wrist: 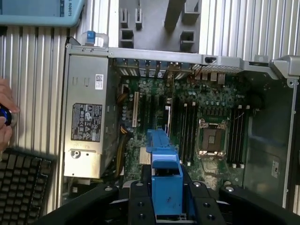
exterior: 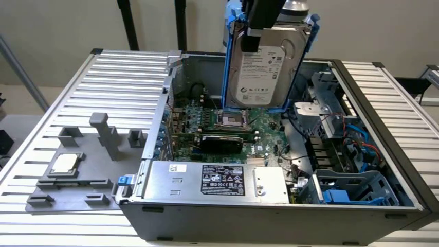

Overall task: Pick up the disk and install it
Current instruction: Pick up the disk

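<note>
the gripper (exterior: 264, 24) clamps the disk (exterior: 264, 72) upright over the open computer case (exterior: 274, 221) on a ribbed metal table (exterior: 116, 82); a grey fixture plate (exterior: 69, 193) lies at the case's nine o'clock in the exterior view, a beige wall (exterior: 61, 25) at twelve.

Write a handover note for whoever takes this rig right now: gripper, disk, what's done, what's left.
Gripper: shut on the disk, clamping its blue carrier.
Disk: held upright in the air above the open computer case, over the motherboard.
Done: pickup.
Left: install; the disk is not yet seated in the case.
Note: a person's hand is outside the case, near a keyboard.
</note>
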You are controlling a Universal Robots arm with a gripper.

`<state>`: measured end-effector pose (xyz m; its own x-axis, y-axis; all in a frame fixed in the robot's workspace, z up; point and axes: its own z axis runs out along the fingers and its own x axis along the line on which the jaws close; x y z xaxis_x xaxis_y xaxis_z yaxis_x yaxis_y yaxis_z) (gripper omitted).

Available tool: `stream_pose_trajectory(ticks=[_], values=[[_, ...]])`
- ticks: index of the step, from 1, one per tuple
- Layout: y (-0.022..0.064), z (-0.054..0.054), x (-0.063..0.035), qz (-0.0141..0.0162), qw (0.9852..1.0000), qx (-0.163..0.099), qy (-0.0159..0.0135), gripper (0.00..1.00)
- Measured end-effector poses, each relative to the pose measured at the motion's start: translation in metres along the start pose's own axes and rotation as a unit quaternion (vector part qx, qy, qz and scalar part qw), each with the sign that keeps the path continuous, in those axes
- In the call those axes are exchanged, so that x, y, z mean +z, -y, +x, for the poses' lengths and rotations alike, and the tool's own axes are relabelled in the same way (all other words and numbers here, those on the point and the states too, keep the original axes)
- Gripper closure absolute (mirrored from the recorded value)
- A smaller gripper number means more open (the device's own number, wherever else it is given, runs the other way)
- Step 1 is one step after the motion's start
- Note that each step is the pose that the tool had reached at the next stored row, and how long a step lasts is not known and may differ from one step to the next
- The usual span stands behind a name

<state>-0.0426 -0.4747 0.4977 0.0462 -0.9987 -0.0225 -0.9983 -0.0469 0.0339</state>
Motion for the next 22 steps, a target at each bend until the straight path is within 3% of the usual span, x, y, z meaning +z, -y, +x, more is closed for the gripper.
stream_pose_trajectory(ticks=[22], values=[[0.0625, 0.054, 0.0050, 0.0012, 1.0000, 0.000, 0.0000, 0.67]])
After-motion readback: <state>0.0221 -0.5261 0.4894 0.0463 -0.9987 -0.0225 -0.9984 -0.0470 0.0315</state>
